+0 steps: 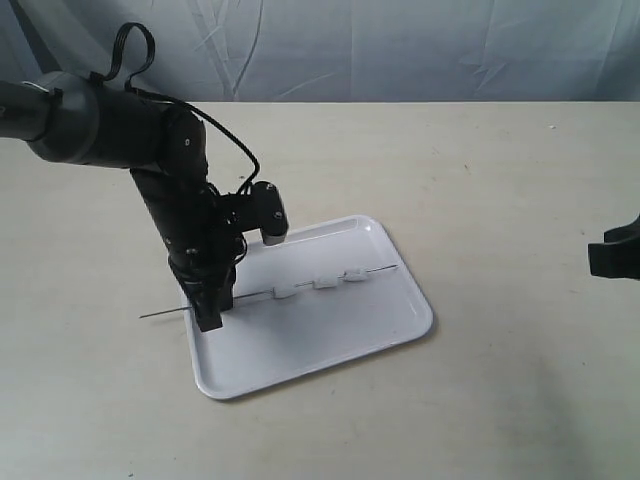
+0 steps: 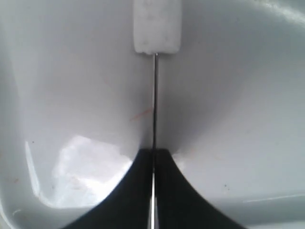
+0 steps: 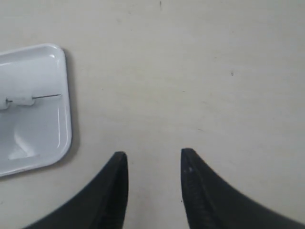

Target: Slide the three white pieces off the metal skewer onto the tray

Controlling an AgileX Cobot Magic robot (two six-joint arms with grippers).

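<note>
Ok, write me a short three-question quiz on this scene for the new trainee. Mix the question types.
1. True or false: the left tool is shut on the metal skewer.
2. How many white pieces are threaded on the skewer?
3. Pick one. The right tool is:
A) shut on a white piece
B) open above the table, off to the side of the tray
C) gripping the skewer's far tip

Key: 1 true; 2 three; 3 B.
</note>
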